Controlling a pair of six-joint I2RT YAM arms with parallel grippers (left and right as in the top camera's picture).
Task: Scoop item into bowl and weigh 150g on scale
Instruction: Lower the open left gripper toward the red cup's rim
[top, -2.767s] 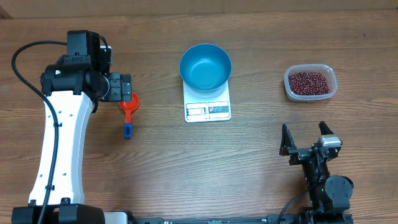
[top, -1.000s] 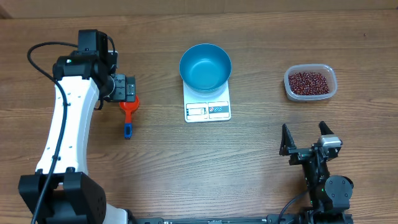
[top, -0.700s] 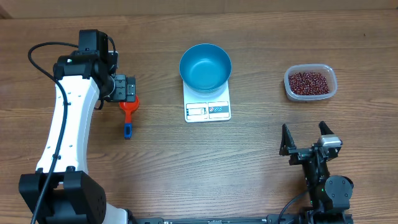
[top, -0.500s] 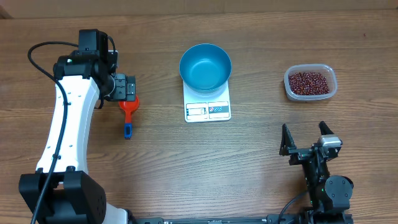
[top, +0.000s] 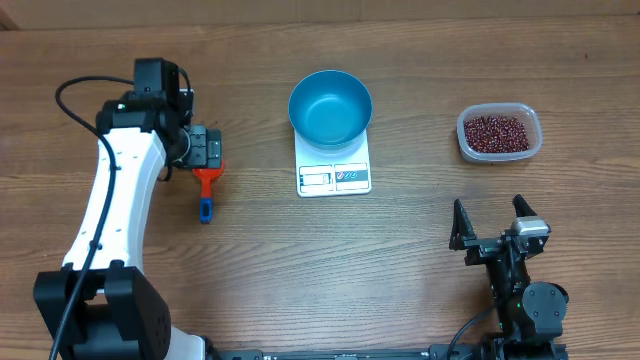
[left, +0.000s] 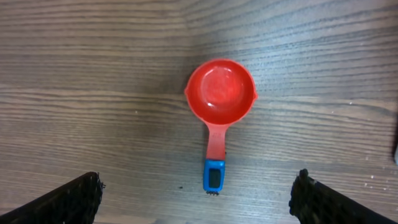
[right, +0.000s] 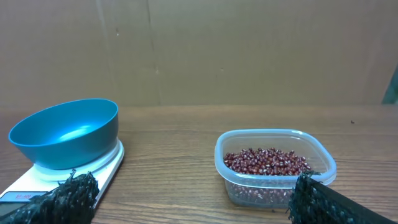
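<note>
Hovering my left gripper (top: 207, 149) above the red scoop (left: 221, 93), I see its jaws spread wide, holding nothing; my right gripper (top: 490, 221) is parked well above the table, equally wide; the blue bowl (top: 330, 107) sits on the scale (top: 334, 177); the beans (top: 495, 131) lie in a clear tub (top: 463, 141) well apart.
</note>
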